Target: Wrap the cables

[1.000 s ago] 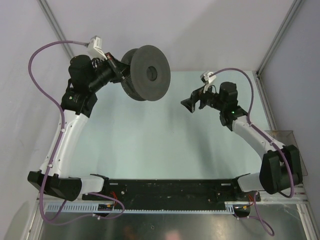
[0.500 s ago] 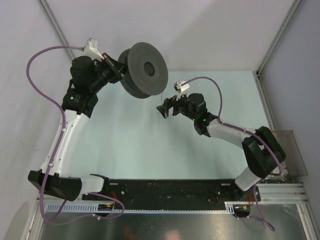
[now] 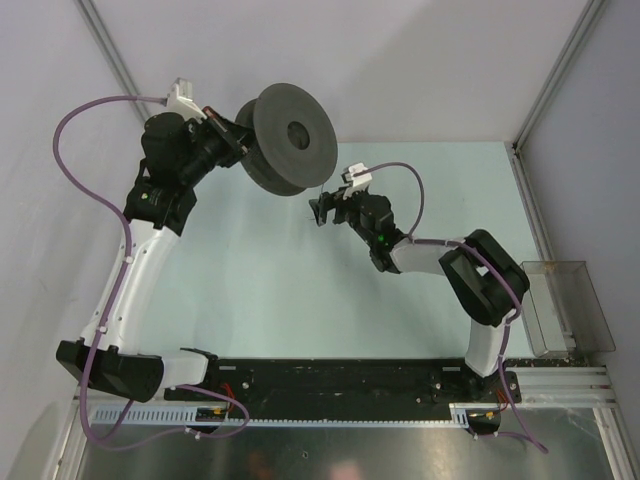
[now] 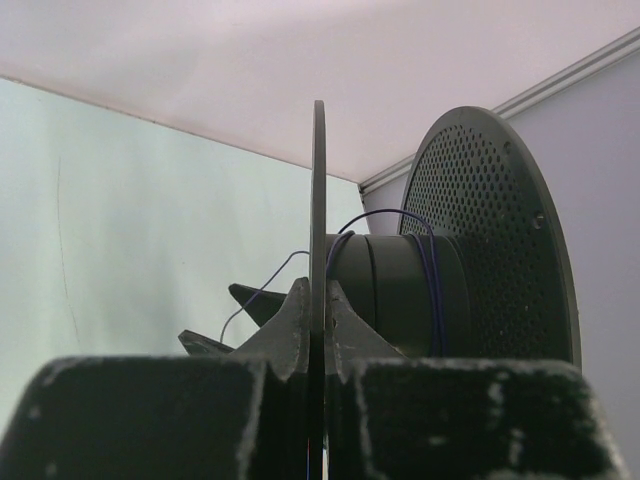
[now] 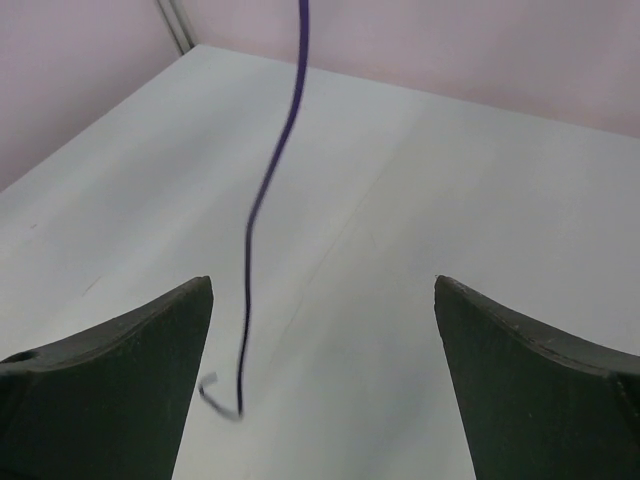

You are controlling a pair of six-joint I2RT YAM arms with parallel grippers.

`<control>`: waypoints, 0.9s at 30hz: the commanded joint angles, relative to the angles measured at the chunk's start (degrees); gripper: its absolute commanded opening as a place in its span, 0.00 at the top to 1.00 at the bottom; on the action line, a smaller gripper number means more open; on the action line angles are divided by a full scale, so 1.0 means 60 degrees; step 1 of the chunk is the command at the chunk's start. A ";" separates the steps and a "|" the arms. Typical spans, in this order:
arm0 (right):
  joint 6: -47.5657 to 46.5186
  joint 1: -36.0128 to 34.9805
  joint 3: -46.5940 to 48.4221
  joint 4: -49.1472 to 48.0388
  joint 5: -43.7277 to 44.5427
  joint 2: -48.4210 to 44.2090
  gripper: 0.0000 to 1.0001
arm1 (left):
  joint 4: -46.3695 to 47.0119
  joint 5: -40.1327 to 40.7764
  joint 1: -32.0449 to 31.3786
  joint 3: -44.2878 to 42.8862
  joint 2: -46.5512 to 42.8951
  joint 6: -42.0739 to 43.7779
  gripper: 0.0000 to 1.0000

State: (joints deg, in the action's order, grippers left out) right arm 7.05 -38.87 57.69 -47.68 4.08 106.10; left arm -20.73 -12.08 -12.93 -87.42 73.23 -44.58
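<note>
Now shows cable hanging upright from spool clamped in left gripper, between parted fingers of nearer right gripper

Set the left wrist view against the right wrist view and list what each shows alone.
Left wrist only: the spool, its flange pinched in the left gripper, with a few turns of cable on the hub. Right wrist only: the cable's loose end dangling between the fingers of the open right gripper. Both: the thin purple cable and the pale table.
</note>
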 commanded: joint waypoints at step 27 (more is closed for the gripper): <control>-0.3855 -0.0937 -0.0334 0.3957 -0.4935 -0.3066 1.00 | 0.0725 0.3168 -0.0048 0.0133 0.0596 0.1851 1.00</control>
State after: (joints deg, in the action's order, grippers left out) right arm -4.05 -43.29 55.75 -32.95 -13.43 97.97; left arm -20.71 -1.69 -10.24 -87.29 76.40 -42.54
